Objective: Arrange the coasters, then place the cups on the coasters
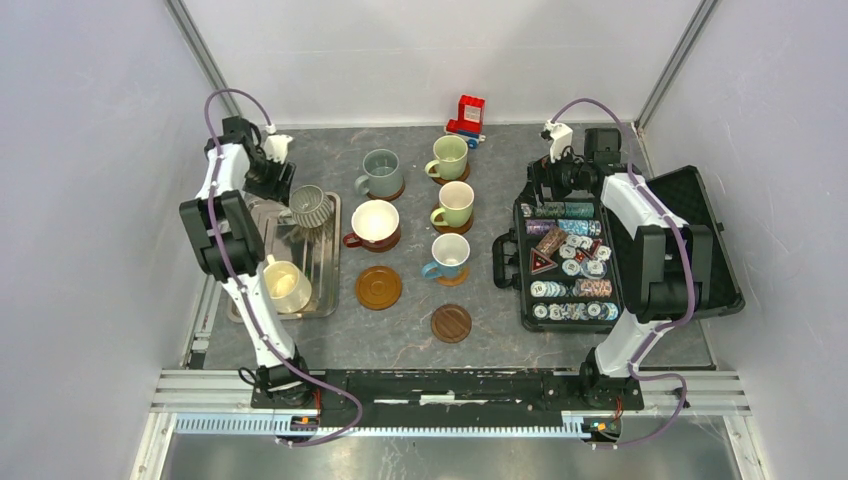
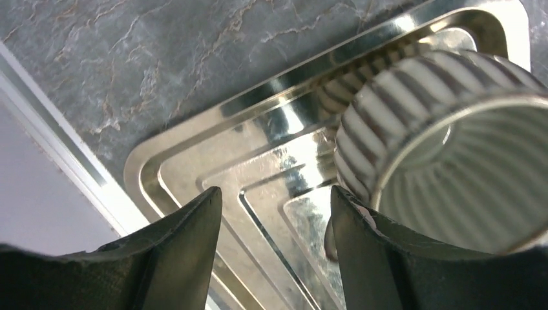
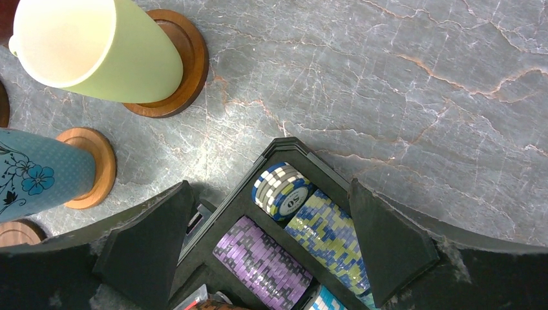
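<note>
My left gripper (image 1: 285,195) (image 2: 276,194) hangs open over the far end of the metal tray (image 2: 213,161). Its right finger is close to the outer wall of the ribbed grey cup (image 1: 310,205) (image 2: 446,148), which stands on the tray. Mostly tray shows between the jaws. A cream-yellow cup (image 1: 285,285) stands on the tray's near end. Several cups sit on coasters, among them grey-green (image 1: 380,173), pale green (image 1: 455,203) (image 3: 97,48), cream-and-brown (image 1: 374,224) and blue-white (image 1: 448,256) (image 3: 39,174). Two coasters (image 1: 378,287) (image 1: 451,323) lie bare. My right gripper (image 1: 560,175) (image 3: 270,184) is open above the chip case.
An open black case of poker chips (image 1: 570,260) (image 3: 258,174) fills the right side, its lid (image 1: 700,240) laid out to the right. A red toy block (image 1: 465,115) stands at the back. Grey walls close in on both sides.
</note>
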Robot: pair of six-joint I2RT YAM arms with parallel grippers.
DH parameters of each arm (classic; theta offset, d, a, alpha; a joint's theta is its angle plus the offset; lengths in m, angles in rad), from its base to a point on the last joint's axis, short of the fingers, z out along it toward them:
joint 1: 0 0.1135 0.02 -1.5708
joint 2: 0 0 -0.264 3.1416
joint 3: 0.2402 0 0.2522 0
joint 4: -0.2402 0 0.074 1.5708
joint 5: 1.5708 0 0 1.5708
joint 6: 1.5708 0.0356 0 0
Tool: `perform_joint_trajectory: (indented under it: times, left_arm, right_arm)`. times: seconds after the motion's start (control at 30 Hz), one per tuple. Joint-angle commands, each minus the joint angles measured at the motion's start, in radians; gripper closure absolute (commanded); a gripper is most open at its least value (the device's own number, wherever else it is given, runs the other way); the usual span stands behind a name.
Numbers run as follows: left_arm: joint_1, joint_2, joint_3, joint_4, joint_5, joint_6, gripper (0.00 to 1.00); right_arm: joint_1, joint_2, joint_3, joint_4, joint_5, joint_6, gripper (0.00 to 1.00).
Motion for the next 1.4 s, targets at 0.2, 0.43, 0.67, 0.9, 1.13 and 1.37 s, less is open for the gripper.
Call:
perform_joint_trajectory:
  times: [0.2,0.43,0.67,0.9,1.13,1.37]
  left_arm:
    - [0.091,-0.222,-0.035,-0.096,0.201,0.053,0.24]
    - [0.098,-0.284,-0.154,-0.192,0.304,0.293,0.13]
    - [0.082,-0.225,-0.167,-0.226,0.296,0.412,0.12]
    - [0.058,-0.186,-0.207,-0.157,0.251,0.467,0.15]
    - [0.036,-0.169,-0.279,-0.067,0.253,0.471,0.23]
    - [0.036,-0.2,-0.379,0.051,0.257,0.441,0.51]
  right_arm:
    - [0.003,-0.008,0.046,0.0,-0.005,-0.01,0.02]
    - [0.001,-0.002,0.049,-0.002,-0.023,-0.001,0.02]
    - [0.004,0.0,0.059,-0.008,-0.024,-0.002,0.02]
    - [0.003,-0.003,0.056,-0.015,-0.017,-0.013,0.02]
    - [0.003,-0.003,0.055,-0.018,-0.012,-0.02,0.02]
    - [0.003,-0.007,0.057,-0.021,-0.011,-0.023,0.02]
